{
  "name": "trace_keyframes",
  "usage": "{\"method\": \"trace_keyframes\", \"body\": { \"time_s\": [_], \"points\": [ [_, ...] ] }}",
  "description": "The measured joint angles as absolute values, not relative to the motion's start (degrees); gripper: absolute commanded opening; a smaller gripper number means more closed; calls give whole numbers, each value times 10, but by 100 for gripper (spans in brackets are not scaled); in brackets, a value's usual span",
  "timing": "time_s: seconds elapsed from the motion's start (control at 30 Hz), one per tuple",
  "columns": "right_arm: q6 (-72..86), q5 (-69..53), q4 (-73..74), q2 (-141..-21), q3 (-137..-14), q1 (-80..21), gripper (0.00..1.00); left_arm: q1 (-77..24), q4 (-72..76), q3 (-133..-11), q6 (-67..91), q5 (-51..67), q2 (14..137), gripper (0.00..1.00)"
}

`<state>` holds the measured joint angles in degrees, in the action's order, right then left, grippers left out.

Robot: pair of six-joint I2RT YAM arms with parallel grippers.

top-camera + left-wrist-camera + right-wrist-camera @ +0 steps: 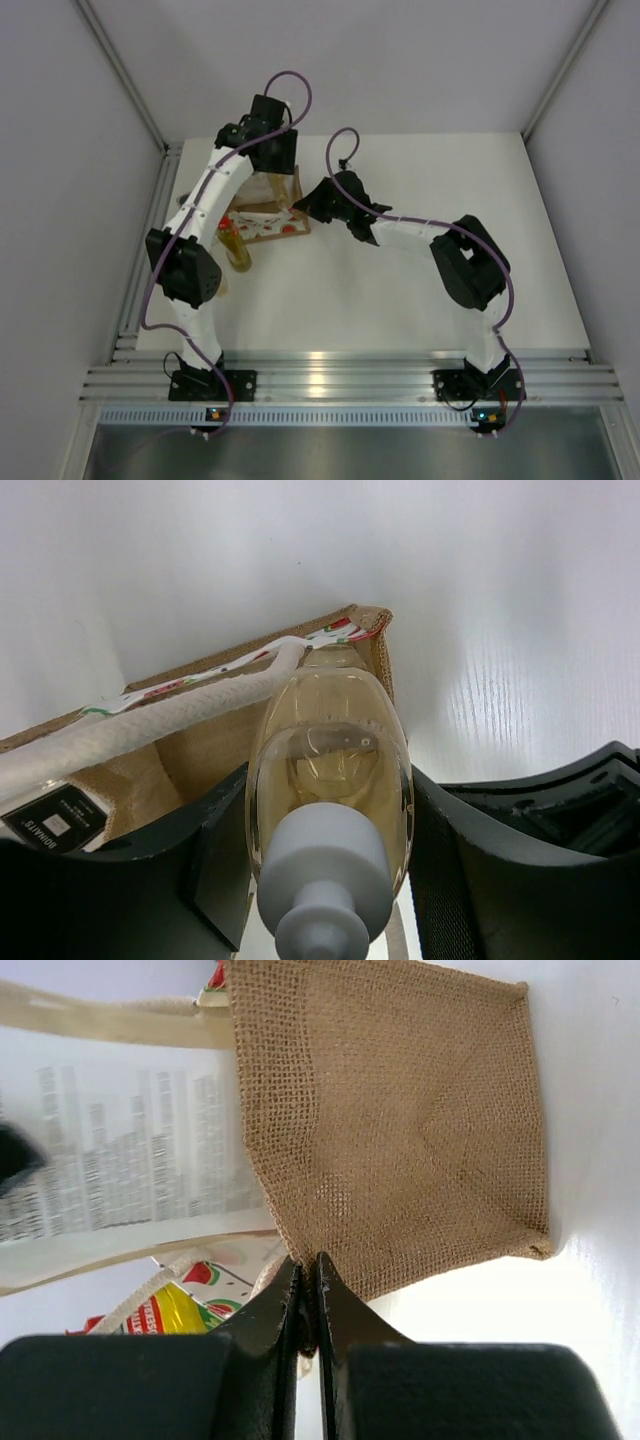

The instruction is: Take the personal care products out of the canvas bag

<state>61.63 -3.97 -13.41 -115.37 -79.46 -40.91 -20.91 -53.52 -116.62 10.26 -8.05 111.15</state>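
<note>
- The left claw (332,860) is clamped on a clear bottle (330,750) of amber liquid, one dark finger on each side of its body, just below its white cap (320,880)
- In the left wrist view that bottle fills the centre and lower part of the frame, with its far end over the open top of the canvas bag (200,745)
- A white rope handle (150,725) runs from the left edge of the frame up to the bottle, and a black label (55,820) shows inside the bag at lower left
- The right claw (308,1290) has its fingers pressed together, tips right at the burlap edge of the bag at lower centre; I cannot tell whether any cloth is caught between them
- From above, the bag sits on the white tabletop (420,290) in the upper left part of the frame, under the left wrist
- A yellow-green bottle (238,248) is on the tabletop just beside the bag, to its lower left, partly under the left arm
</note>
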Motion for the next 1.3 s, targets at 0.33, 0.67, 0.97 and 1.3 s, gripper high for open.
{"method": "trace_keyframes", "body": {
  "time_s": [0.33, 0.67, 0.97, 1.3],
  "points": [
    [693, -25, -157, -1154, -779, -409, 1, -219, -580, -1215, 93, -90, 1086, 0],
    [728, -16, -159, -1154, -776, -409, 17, -236, -601, -1239, 93, -93, 1035, 0],
    [735, -12, -156, -1155, -776, -408, 50, -251, -610, -1247, 94, -98, 975, 0],
    [708, -27, -154, -1155, -776, -407, 72, -256, -616, -1248, 103, -61, 927, 0]
  ]
}}
